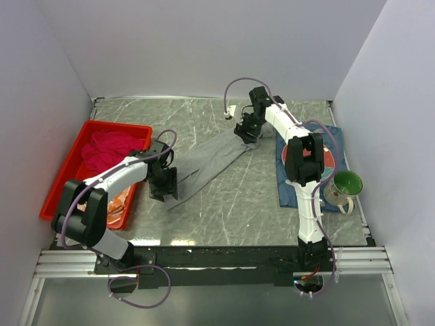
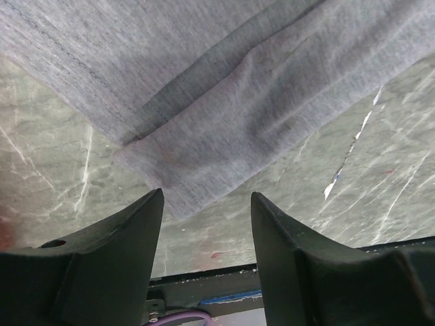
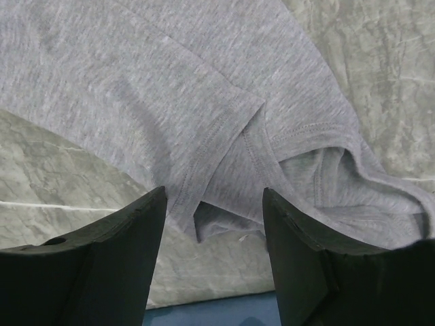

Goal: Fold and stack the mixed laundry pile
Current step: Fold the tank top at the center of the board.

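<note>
The grey garment (image 1: 211,159) lies stretched in a diagonal band across the marble table (image 1: 245,204), low left to upper right, with an arm of mine at each end. At the near-left end the left gripper (image 1: 165,187) hovers with its fingers (image 2: 115,251) spread and nothing clamped. In the left wrist view the folded tip of the cloth lies flat on the stone just ahead of them. At the far end the right gripper (image 1: 246,132) is also released, its fingers (image 3: 109,251) standing apart over a stitched hem, with bunched folds to one side.

The other two pieces sit in the red tray (image 1: 115,124) at the left edge. The crimson shirt (image 1: 107,148) is heaped at the back of it, and the orange-and-white cloth (image 1: 119,201) at the front is partly hidden by the left arm.

To the right, a blue mat (image 1: 285,190) lies under the right arm, with a ceramic cup (image 1: 345,185), green inside, on its near corner. White walls close the table on three sides. Bare marble lies open in front of the garment and behind it.

The count is three cloth pieces, one tray, one mat, one red plate, one cup and two arms.
</note>
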Available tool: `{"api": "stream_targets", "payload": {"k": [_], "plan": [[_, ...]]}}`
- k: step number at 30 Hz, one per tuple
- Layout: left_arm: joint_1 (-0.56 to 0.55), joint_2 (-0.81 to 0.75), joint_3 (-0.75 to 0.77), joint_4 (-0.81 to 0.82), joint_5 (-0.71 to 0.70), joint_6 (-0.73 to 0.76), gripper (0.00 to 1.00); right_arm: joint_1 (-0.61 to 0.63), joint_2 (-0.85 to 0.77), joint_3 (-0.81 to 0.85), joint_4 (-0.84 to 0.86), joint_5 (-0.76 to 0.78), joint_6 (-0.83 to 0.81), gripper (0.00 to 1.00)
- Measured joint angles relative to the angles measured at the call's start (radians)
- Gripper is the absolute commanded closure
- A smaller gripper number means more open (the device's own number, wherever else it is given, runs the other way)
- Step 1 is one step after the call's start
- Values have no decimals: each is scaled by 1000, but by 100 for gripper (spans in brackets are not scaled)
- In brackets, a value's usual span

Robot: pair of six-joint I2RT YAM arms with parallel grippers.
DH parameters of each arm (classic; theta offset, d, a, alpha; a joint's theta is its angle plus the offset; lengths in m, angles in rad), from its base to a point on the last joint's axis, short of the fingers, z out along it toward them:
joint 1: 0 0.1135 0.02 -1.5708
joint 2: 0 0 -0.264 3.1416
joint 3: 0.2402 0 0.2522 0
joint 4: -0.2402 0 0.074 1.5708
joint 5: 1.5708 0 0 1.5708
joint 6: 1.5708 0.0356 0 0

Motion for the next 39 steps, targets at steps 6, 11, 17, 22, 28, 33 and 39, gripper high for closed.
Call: {"api": "stream_targets", "payload": {"k": [6, 11, 17, 22, 28, 33, 39], "plan": [[0, 23, -26, 22, 5, -1, 43, 0, 11, 0, -21, 3, 6, 47], [0, 54, -40, 25, 13, -6, 43, -2, 32, 0, -37, 2, 15, 50], [0, 74, -42, 27, 13, -16, 44, -5, 35, 0, -54, -7, 29, 81], [0, 84, -41, 27, 8, -19, 45, -14, 35, -2, -63, -20, 39, 100], [2, 85, -41, 27, 8, -23, 46, -74, -4, -105, -64, -46, 43, 100], [7, 88, -41, 27, 8, -23, 46, -130, -79, -220, -68, -51, 43, 100], [8, 89, -38, 24, 10, -21, 43, -142, -153, -293, -66, -66, 51, 76]]}}
